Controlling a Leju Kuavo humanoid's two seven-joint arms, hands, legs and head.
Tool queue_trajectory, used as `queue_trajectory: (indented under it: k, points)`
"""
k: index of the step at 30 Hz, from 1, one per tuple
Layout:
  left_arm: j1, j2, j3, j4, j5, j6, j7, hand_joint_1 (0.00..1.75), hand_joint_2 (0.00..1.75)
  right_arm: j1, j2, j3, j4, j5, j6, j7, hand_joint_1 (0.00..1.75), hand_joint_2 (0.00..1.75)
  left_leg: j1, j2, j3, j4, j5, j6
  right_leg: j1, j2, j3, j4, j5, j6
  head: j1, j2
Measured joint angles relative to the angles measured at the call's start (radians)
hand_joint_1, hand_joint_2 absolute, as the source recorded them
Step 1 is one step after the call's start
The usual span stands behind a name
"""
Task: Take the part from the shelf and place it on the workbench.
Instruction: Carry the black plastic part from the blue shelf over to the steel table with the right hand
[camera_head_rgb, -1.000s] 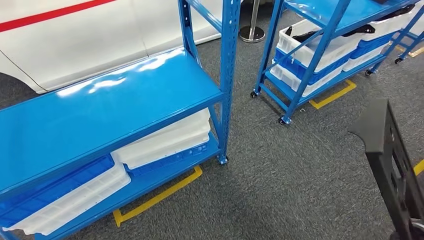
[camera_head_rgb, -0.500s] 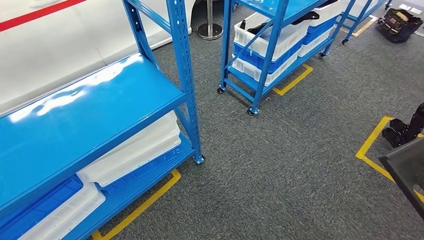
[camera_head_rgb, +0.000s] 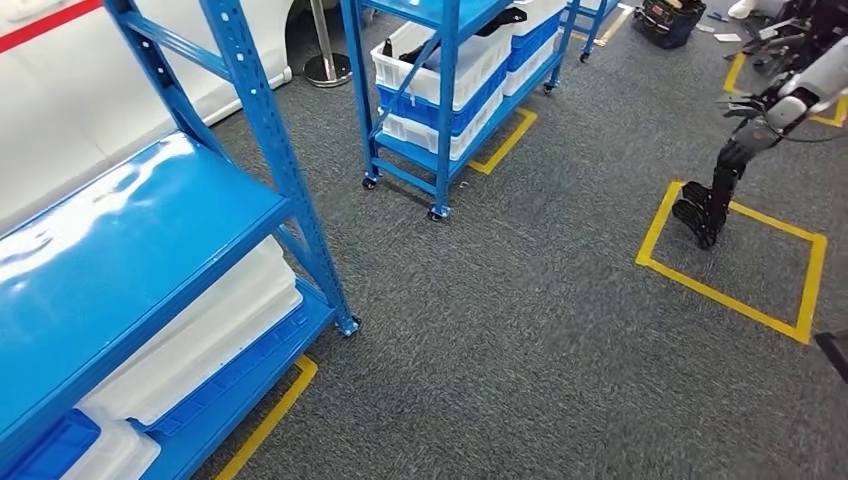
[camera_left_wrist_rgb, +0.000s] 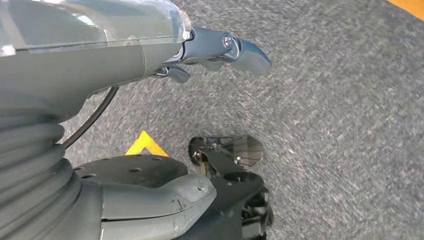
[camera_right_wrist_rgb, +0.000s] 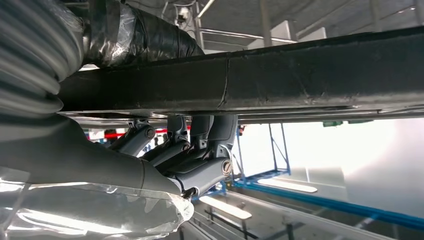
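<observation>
Two hands | right hand (camera_right_wrist_rgb: 190, 155) fingers grip black part (camera_right_wrist_rgb: 300, 75) | left hand (camera_left_wrist_rgb: 150, 50) fingers empty, apart

Colour record: blue racking on grey floor.
Glossy blue steel shelving unit (camera_head_rgb: 130, 230) carries white plastic crates (camera_head_rgb: 200, 335) over blue ones; speckled dark grey carpet (camera_head_rgb: 520, 330) bears yellow tape outlines (camera_head_rgb: 740, 300); the long matt black moulded part (camera_right_wrist_rgb: 300, 75) rests in the grey right hand (camera_right_wrist_rgb: 190, 160).

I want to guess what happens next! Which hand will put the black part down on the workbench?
Probably the right hand: its fingers grip the long black part. The left hand hangs over the grey carpet holding nothing, fingers loosely curled.
</observation>
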Motion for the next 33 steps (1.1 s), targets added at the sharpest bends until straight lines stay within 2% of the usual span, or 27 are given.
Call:
queue_trajectory:
  k: [1,2,3,5,6,7,8,9,10,12,14,16,17,18,19,20,21,22,23,24,25,27,28,29,31,32,33]
  points:
    - [-0.003,0.0,0.0,0.0,0.0,0.0,0.0,0.0,1.75,-0.004,0.001,-0.011,0.0,0.004,0.003,-0.006,1.75,1.75,0.001,0.004,0.004,0.001,-0.004,-0.006,0.0,0.012,0.0,0.0,0.0,-0.007,-0.001,0.0]
    - [-0.005,0.0,0.0,0.0,0.0,0.0,0.0,0.0,1.75,-0.006,0.001,-0.02,-0.001,0.008,0.004,-0.011,1.75,1.75,0.004,-0.009,0.006,0.007,-0.012,-0.012,-0.002,0.022,0.0,-0.001,0.001,-0.013,-0.001,0.0]
    - [-0.006,0.0,0.0,0.0,0.0,0.001,0.0,0.0,1.75,-0.01,0.001,-0.029,-0.002,0.014,0.005,-0.015,1.75,1.75,0.006,-0.036,0.0,0.027,-0.028,-0.017,-0.003,0.031,0.0,-0.003,0.003,-0.02,-0.001,0.0]
    - [-0.002,0.0,0.0,0.0,0.0,0.001,0.0,0.0,1.75,-0.03,0.002,-0.044,-0.003,0.032,0.005,-0.028,1.75,1.75,0.009,-0.104,-0.049,0.135,-0.092,-0.021,-0.002,0.054,-0.002,-0.004,0.006,-0.03,-0.001,0.0]
    - [0.0,0.0,0.0,0.0,0.0,0.001,0.0,0.0,1.75,-0.041,0.002,-0.052,-0.003,0.043,0.005,-0.036,1.75,1.75,0.01,-0.122,-0.085,0.209,-0.126,-0.02,0.0,0.067,-0.004,-0.003,0.007,-0.034,-0.001,0.0]
    - [0.002,0.0,0.0,0.0,0.0,0.001,0.0,0.0,1.75,-0.05,0.002,-0.061,-0.004,0.053,0.005,-0.046,1.75,1.75,0.01,-0.13,-0.118,0.274,-0.147,-0.018,0.003,0.082,-0.005,-0.003,0.007,-0.036,-0.001,0.0]
    - [0.004,0.0,0.0,0.0,0.0,0.001,0.0,0.0,1.75,-0.058,0.002,-0.071,-0.004,0.063,0.005,-0.055,1.75,1.75,0.01,-0.132,-0.138,0.306,-0.146,-0.015,0.005,0.096,-0.005,-0.002,0.007,-0.037,-0.001,0.0]
    - [0.004,0.0,0.0,0.0,0.0,0.001,0.001,0.0,1.75,-0.066,0.002,-0.085,-0.005,0.072,0.005,-0.064,1.75,1.75,0.009,-0.134,-0.139,0.295,-0.123,-0.011,0.007,0.111,-0.004,-0.001,0.007,-0.037,-0.001,0.0]
    - [0.004,0.0,0.0,0.0,0.0,0.001,0.001,0.0,1.75,-0.075,0.002,-0.099,-0.008,0.081,0.006,-0.072,1.75,1.75,0.009,-0.141,-0.123,0.247,-0.083,-0.005,0.009,0.126,-0.002,-0.001,0.007,-0.037,-0.001,0.0]
    - [0.005,0.001,0.001,0.0,0.0,0.002,0.001,0.0,1.75,-0.091,0.003,-0.126,-0.015,0.093,0.009,-0.086,1.75,1.75,0.008,-0.19,-0.071,0.107,-0.007,0.008,0.009,0.153,-0.002,0.0,0.007,-0.035,-0.001,0.0]
    - [0.006,0.002,0.001,0.0,0.0,0.002,0.001,0.0,1.75,-0.102,0.003,-0.142,-0.022,0.097,0.023,-0.094,1.75,1.75,0.006,-0.227,-0.042,0.031,0.016,0.013,0.005,0.18,-0.009,0.0,0.01,-0.026,-0.001,0.0]
    - [0.003,0.002,0.002,0.0,0.0,0.001,0.002,0.0,1.75,-0.109,0.003,-0.152,-0.03,0.101,0.041,-0.101,1.75,1.75,0.005,-0.212,-0.035,0.017,0.017,0.016,0.001,0.206,-0.017,-0.004,0.018,-0.011,-0.001,0.0]
    - [0.001,0.002,0.002,0.0,0.0,0.001,0.002,0.0,1.75,-0.109,0.003,-0.155,-0.033,0.102,0.049,-0.105,1.75,1.75,0.006,-0.197,-0.031,0.009,0.022,0.02,0.0,0.2,-0.019,-0.002,0.018,-0.006,-0.001,0.0]
    - [0.001,0.002,0.002,0.0,0.0,0.0,0.002,0.0,1.75,-0.111,0.003,-0.157,-0.036,0.103,0.054,-0.107,1.75,1.75,0.007,-0.182,-0.028,0.001,0.027,0.026,0.001,0.176,-0.024,0.008,0.009,-0.002,0.0,0.0]
    - [0.002,0.001,0.003,0.0,0.0,-0.001,0.002,0.0,1.75,-0.115,0.003,-0.157,-0.039,0.104,0.058,-0.109,1.75,1.75,0.009,-0.165,-0.025,-0.007,0.032,0.032,0.004,0.141,-0.04,0.039,-0.013,0.001,0.002,0.0]
    - [0.003,0.001,0.003,0.0,0.0,-0.003,0.002,0.0,1.75,-0.12,0.003,-0.157,-0.04,0.104,0.063,-0.112,1.75,1.75,0.009,-0.148,-0.025,-0.011,0.034,0.035,0.004,0.101,-0.063,0.089,-0.044,0.003,0.003,0.0]
    - [0.005,0.001,0.005,0.0,0.0,-0.005,0.001,0.0,1.75,-0.125,0.002,-0.157,-0.041,0.105,0.068,-0.115,1.75,1.75,0.008,-0.131,-0.025,-0.012,0.034,0.038,0.004,0.076,-0.093,0.152,-0.078,0.007,0.004,0.0]
    - [0.006,0.001,0.006,0.0,0.0,-0.007,0.0,0.0,1.75,-0.129,0.002,-0.157,-0.042,0.105,0.073,-0.118,1.75,1.75,0.007,-0.113,-0.026,-0.012,0.033,0.039,0.002,0.064,-0.121,0.213,-0.104,0.012,0.004,0.0]
    - [0.007,0.001,0.008,0.0,0.001,-0.008,0.0,0.0,1.75,-0.13,0.003,-0.157,-0.042,0.105,0.078,-0.12,1.75,1.75,0.006,-0.097,-0.027,-0.011,0.032,0.038,-0.001,0.06,-0.137,0.247,-0.111,0.016,0.004,0.0]
    - [0.007,0.001,0.01,0.0,0.001,-0.008,-0.001,0.0,1.75,-0.129,0.003,-0.157,-0.043,0.105,0.082,-0.121,1.75,1.75,0.006,-0.081,-0.027,-0.011,0.029,0.037,-0.003,0.056,-0.134,0.247,-0.1,0.019,0.004,0.0]
    - [0.007,0.001,0.011,0.0,0.001,-0.008,-0.001,0.0,1.75,-0.13,0.003,-0.157,-0.044,0.105,0.084,-0.122,1.75,1.75,0.007,-0.066,-0.027,-0.009,0.026,0.034,-0.005,0.048,-0.11,0.206,-0.072,0.022,0.004,0.0]
    - [0.006,0.0,0.013,0.0,0.001,-0.008,-0.001,0.0,1.75,-0.131,0.002,-0.157,-0.048,0.105,0.086,-0.122,1.75,1.75,0.006,-0.04,-0.023,-0.002,0.017,0.025,-0.004,0.01,-0.034,0.074,-0.015,0.023,0.004,0.0]
    - [0.005,0.0,0.015,0.0,0.002,-0.007,-0.001,0.0,1.75,-0.131,0.003,-0.157,-0.05,0.105,0.085,-0.122,1.75,1.75,0.004,-0.029,-0.021,0.002,0.011,0.019,-0.002,-0.005,-0.007,0.024,-0.001,0.019,0.004,0.0]
    - [0.004,0.0,0.016,0.0,0.002,-0.007,-0.001,0.0,1.75,-0.132,0.003,-0.157,-0.05,0.106,0.084,-0.121,1.75,1.75,0.002,-0.019,-0.018,0.005,0.007,0.014,0.001,-0.013,0.005,-0.001,0.003,0.013,0.004,0.0]
    - [0.0,0.0,0.017,0.0,0.002,-0.007,-0.002,0.0,1.75,-0.131,0.003,-0.157,-0.051,0.107,0.082,-0.12,1.75,1.75,0.0,0.001,-0.009,0.006,0.003,0.004,0.006,0.003,0.001,-0.006,0.002,-0.002,0.003,0.0]
    - [-0.003,0.0,0.017,0.0,0.002,-0.007,-0.002,0.0,1.75,-0.13,0.003,-0.157,-0.051,0.107,0.08,-0.12,1.75,1.75,0.002,-0.003,-0.007,0.009,-0.001,-0.002,0.005,0.015,0.0,-0.007,0.003,-0.009,0.003,0.0]
    - [-0.004,0.0,0.017,0.0,0.002,-0.007,-0.003,0.0,1.75,-0.13,0.003,-0.158,-0.052,0.107,0.079,-0.119,1.75,1.75,0.004,-0.022,-0.009,0.021,-0.013,-0.008,0.003,0.026,-0.001,-0.009,0.006,-0.016,0.002,0.0]
